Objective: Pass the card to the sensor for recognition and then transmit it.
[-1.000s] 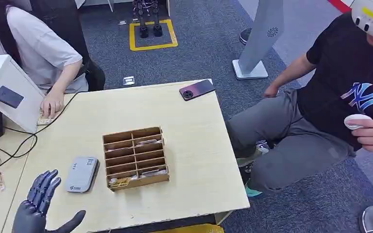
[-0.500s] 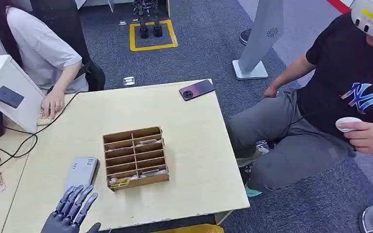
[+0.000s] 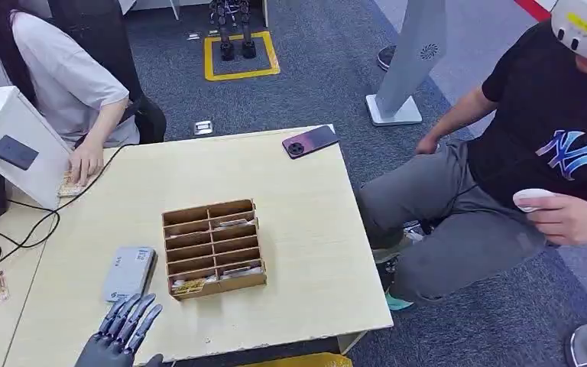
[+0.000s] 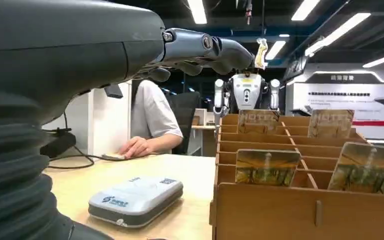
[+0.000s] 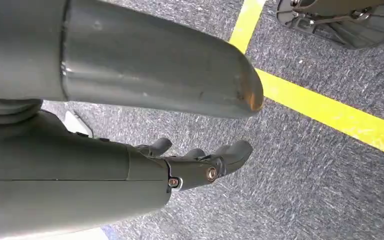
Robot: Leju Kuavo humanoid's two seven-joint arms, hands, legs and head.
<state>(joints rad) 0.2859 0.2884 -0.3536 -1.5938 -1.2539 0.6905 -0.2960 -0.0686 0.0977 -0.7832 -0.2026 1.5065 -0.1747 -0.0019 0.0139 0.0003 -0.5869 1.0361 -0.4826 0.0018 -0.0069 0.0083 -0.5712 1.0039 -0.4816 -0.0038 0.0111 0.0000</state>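
Now the left hand (image 3: pixel 122 332), fingers spread and holding nothing, sits farther right along the table's (image 3: pixel 306 252) near edge than a second ago, just below the grey sensor (image 3: pixel 128 274), cards (image 4: pixel 267 167) upright in the wooden box (image 3: pixel 212 248), right hand (image 5: pixel 200 165) hanging empty over the carpet, fingers loosely apart.

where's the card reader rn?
Head view: the grey card reader lies flat on the table, just left of the wooden card box, with the left hand right in front of it.
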